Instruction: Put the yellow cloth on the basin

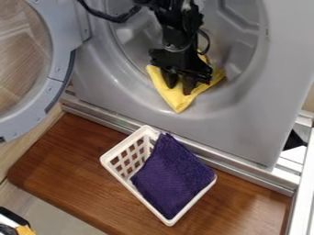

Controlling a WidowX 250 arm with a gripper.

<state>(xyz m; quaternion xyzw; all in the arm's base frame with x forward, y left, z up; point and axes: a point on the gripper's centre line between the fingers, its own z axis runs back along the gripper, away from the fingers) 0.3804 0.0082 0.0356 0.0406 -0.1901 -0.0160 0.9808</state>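
The black gripper (180, 88) hangs down in front of the round drum opening, right over the yellow cloth. Its two fingers stand a little apart, open, with yellow fabric visible between and around them. The yellow cloth (177, 101) lies folded over the lower lip of the opening, one corner pointing down at the front; the gripper covers its middle. Whether any fabric is pinched cannot be made out. Below the machine, a white plastic basket (121, 177), the only basin-like container in view, stands at a slant on the brown wooden surface, holding a purple cloth (171, 176).
The grey machine front (239, 124) surrounds the opening, its round door (59, 69) swung out at the left. A metal rail (116, 120) runs between machine and wooden board (67, 170). A black and yellow object (23, 229) shows at the bottom left corner.
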